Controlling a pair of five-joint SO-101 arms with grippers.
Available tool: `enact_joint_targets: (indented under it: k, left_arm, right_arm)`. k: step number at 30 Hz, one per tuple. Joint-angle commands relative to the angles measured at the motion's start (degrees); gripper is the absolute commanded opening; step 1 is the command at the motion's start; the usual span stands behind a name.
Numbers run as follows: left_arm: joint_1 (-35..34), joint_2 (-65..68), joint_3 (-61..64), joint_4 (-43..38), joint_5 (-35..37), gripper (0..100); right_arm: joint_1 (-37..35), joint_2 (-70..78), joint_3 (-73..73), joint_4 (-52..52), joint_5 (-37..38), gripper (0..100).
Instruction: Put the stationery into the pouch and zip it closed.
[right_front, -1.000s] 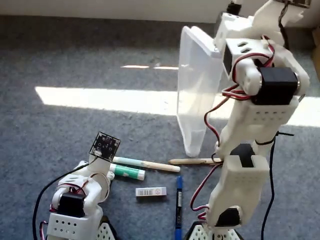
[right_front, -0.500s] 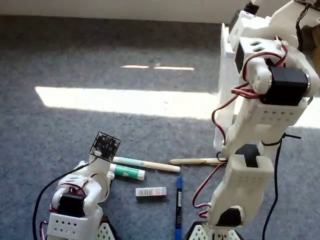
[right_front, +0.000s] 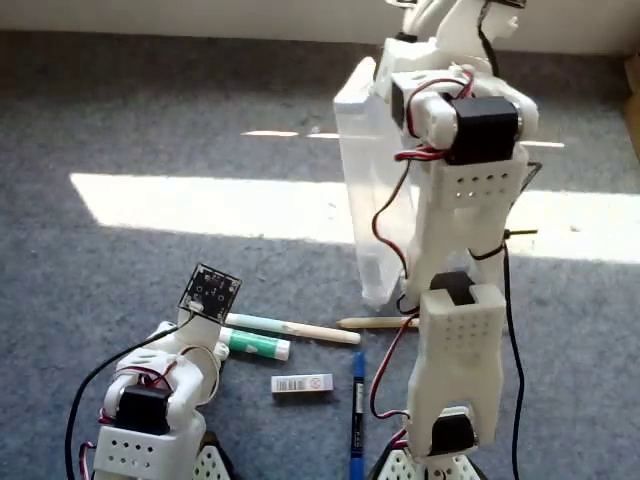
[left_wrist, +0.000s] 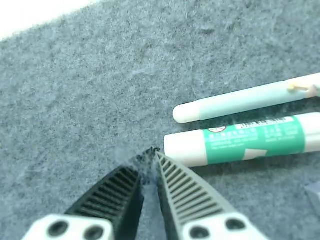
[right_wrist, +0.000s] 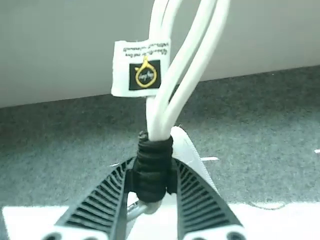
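1. High view: the right arm has swung back across the table. The pouch (right_front: 365, 190) hanging from it has turned from edge-on to broadside, its low end near the wooden stick (right_front: 375, 322). Nothing is packed yet, I'd say: the glue stick (right_front: 255, 344), blue pen (right_front: 357, 410) and barcode-labelled eraser (right_front: 302, 383) lie on the carpet (right_front: 150, 120).
2. Left wrist view: the left gripper (left_wrist: 150, 156) is pressed nearly together and empty, just beside the glue stick's cap. The stick's green label carries small print.
3. Right wrist view: the right gripper (right_wrist: 150, 180) pinches the black-wrapped pull cord (right_wrist: 152, 160). Its white tag (right_wrist: 141, 67) shows a yellow emblem.
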Motion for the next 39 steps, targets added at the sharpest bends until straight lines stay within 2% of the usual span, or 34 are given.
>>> enact_joint_targets:
  k: [1, 9, 19, 23, 29, 35, 39]
  left_arm:
    - [-0.13, -0.13, 1.1, 0.35, 0.7, 1]
    - [-0.13, -0.13, 1.1, 0.35, 0.7, 1]
    - [-0.13, -0.13, 1.1, 0.35, 0.7, 1]
    - [-0.13, -0.13, 1.1, 0.35, 0.7, 1]
    - [-0.13, -0.13, 1.1, 0.35, 0.7, 1]
    - [-0.13, -0.13, 1.1, 0.35, 0.7, 1]
    - [-0.13, -0.13, 1.1, 0.35, 0.7, 1]
  right_arm:
    - [-2.68, -1.36, -6.11, -4.09, -0.62, 0.6]
    - [-2.86, -1.36, -6.11, -15.96, -0.88, 0.5]
    - [-2.59, -0.84, -6.02, -18.07, -0.88, 0.5]
    - [-2.68, 1.89, -6.02, -16.75, -0.88, 0.5]
    - [-2.95, 2.95, -6.11, -8.75, -0.88, 0.5]
    - [-2.68, -1.54, -6.11, 0.31, -0.44, 0.5]
    - [-2.59, -4.44, -6.11, 0.84, -0.44, 0.5]
